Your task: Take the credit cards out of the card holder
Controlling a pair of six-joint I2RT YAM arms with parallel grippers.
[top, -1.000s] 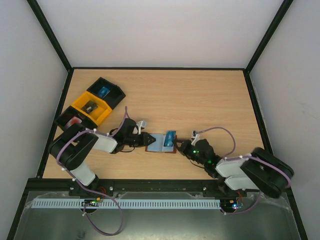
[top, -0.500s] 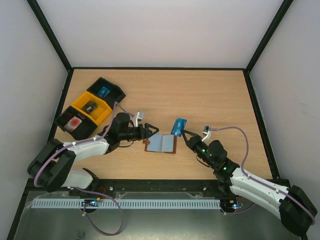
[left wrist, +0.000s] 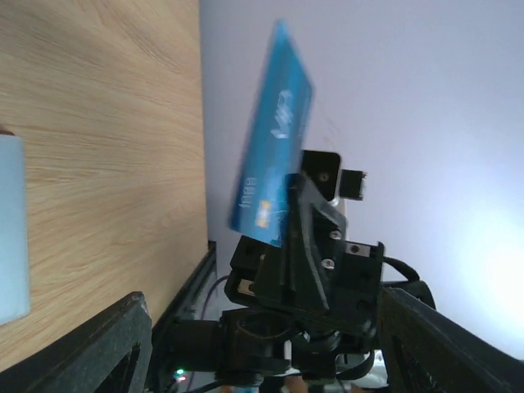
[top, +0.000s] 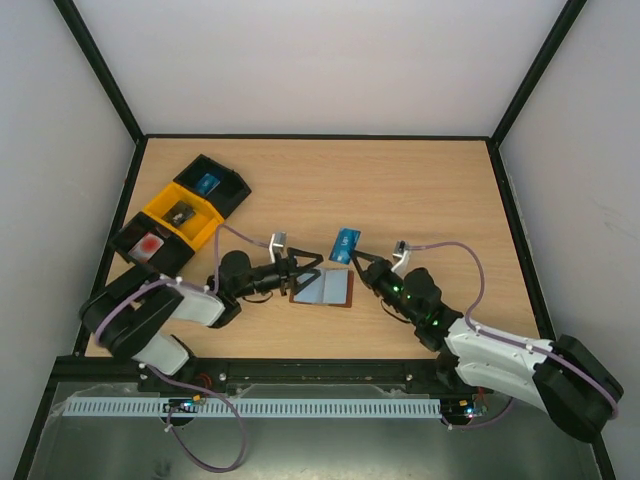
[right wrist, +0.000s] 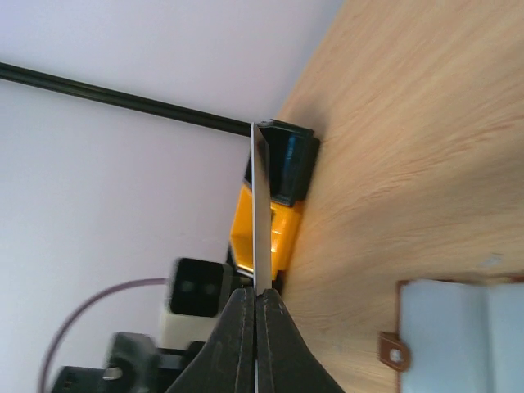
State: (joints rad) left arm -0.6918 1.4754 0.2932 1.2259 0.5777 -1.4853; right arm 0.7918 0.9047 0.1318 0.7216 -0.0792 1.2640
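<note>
From above, the right gripper (top: 358,262) pinches a blue card (top: 345,244) clear of the open wallet (top: 330,290) lying flat just left of it, while the left gripper (top: 307,269) (jaws wide, empty) sits closer, at its left edge. Left wrist: card stands tilted dead ahead. Right wrist: card edge-on, wallet low right.

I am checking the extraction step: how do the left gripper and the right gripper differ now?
The left gripper is open and empty; the right gripper is shut on a blue card. The left gripper sits beside the card holder; the right gripper holds its card off the table. Both are near the open card holder.
</note>
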